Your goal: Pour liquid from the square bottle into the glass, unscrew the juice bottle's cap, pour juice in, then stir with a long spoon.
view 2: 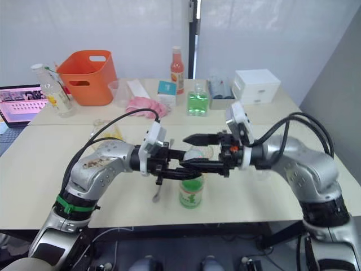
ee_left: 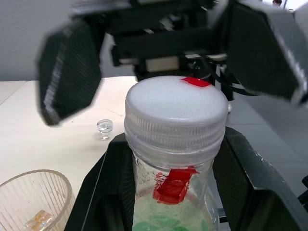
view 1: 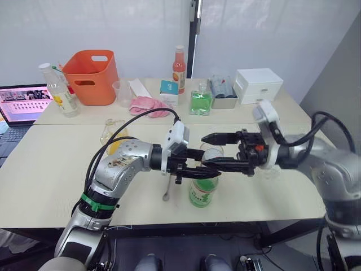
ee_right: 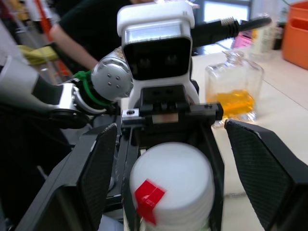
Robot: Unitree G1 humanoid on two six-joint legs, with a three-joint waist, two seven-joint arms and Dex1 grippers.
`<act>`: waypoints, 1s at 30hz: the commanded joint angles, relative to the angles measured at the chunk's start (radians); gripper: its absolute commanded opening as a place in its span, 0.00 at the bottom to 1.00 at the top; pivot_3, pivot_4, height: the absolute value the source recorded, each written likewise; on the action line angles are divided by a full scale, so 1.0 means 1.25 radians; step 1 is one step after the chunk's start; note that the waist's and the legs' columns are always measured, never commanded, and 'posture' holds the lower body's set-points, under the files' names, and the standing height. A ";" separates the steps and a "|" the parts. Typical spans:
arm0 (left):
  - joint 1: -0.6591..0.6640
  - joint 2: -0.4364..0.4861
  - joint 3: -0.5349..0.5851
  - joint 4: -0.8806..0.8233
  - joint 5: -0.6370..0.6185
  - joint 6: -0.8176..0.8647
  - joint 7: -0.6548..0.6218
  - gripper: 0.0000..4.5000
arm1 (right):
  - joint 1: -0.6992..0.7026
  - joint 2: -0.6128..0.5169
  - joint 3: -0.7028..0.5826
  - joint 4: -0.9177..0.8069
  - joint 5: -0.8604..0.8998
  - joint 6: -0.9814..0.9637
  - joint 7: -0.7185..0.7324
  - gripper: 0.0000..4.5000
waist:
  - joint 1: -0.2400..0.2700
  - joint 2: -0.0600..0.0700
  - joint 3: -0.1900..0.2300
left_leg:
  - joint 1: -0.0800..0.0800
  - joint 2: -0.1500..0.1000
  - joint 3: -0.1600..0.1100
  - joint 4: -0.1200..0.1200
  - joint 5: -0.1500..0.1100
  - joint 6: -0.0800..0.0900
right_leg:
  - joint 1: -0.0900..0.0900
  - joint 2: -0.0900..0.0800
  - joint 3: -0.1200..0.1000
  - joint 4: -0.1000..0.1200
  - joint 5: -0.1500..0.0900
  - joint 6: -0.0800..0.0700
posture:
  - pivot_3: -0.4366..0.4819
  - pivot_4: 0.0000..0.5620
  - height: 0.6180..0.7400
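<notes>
Bright, even, diffuse from the pale wall at 12 o'clock. Soft faint shadows on the table (view 1: 51, 169). Blurred near fingers (ee_left: 72, 72) in wrist views; sharp elsewhere.

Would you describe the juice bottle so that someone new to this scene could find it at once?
On the near table, look at its front edge, where the two grippers meet. The juice bottle stands upright there, its neck held by the left gripper, the open right gripper around its cap. Its green-and-white label, pale green liquid and white cap with a red mark set it apart.
</notes>
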State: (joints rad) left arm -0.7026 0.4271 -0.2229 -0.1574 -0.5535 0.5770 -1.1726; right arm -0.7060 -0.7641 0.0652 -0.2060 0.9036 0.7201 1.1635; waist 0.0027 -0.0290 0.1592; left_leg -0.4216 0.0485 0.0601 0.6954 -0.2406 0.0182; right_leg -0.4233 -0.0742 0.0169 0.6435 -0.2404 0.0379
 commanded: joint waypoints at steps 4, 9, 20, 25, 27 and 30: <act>-0.013 0.012 -0.013 0.011 0.020 -0.016 -0.020 0.38 | -0.126 0.038 0.068 0.204 -0.113 -0.064 0.203 0.84 | -0.003 0.000 0.000 | 0.000 0.000 0.001 0.000 0.000 0.000 | 0.000 0.000 0.000 0.001 0.000 0.000 | 0.48 0.27 0.79; -0.013 0.009 -0.012 0.012 0.023 -0.018 -0.010 0.38 | -0.052 0.008 -0.016 0.107 -0.119 -0.061 0.132 0.84 | 0.003 0.000 0.000 | -0.001 0.000 0.000 0.000 0.000 0.000 | -0.001 -0.001 0.000 0.001 0.000 0.000 | 0.48 0.27 0.79; -0.011 0.000 -0.017 0.014 0.024 -0.024 0.003 0.38 | 0.205 0.003 -0.194 -0.313 -0.009 0.115 -0.277 0.84 | 0.004 0.000 0.000 | 0.000 0.000 0.000 0.000 0.000 0.000 | 0.000 -0.001 0.000 0.002 0.000 0.000 | 0.48 0.27 0.79; -0.014 -0.001 -0.020 0.016 0.022 -0.025 -0.001 0.38 | 0.246 0.037 -0.212 -0.394 0.035 0.159 -0.429 0.79 | 0.005 0.000 0.000 | 0.000 0.000 0.000 0.001 0.000 0.000 | 0.000 -0.001 0.000 0.002 0.000 0.000 | 0.48 0.27 0.79; -0.013 0.000 -0.021 0.015 0.021 -0.024 -0.003 0.38 | 0.253 0.040 -0.215 -0.404 0.047 0.162 -0.458 0.66 | 0.005 0.000 0.000 | 0.000 0.000 0.000 0.001 0.000 0.000 | 0.000 -0.001 0.000 0.002 0.000 0.000 | 0.48 0.27 0.79; -0.018 0.000 -0.022 0.024 0.023 -0.026 -0.009 0.38 | 0.263 0.047 -0.219 -0.410 0.069 0.160 -0.496 0.46 | 0.005 0.000 0.000 | 0.000 0.000 0.000 0.000 0.000 0.000 | 0.000 -0.001 0.000 0.001 0.000 0.000 | 0.48 0.27 0.79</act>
State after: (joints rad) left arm -0.7132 0.4229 -0.2361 -0.1311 -0.5441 0.5464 -1.1751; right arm -0.3778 -0.7052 -0.1801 -0.7067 0.9775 0.9234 0.5802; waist 0.0089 -0.0287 0.1592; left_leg -0.4211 0.0480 0.0600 0.6960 -0.2405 0.0179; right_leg -0.4229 -0.0752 0.0174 0.6453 -0.2404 0.0380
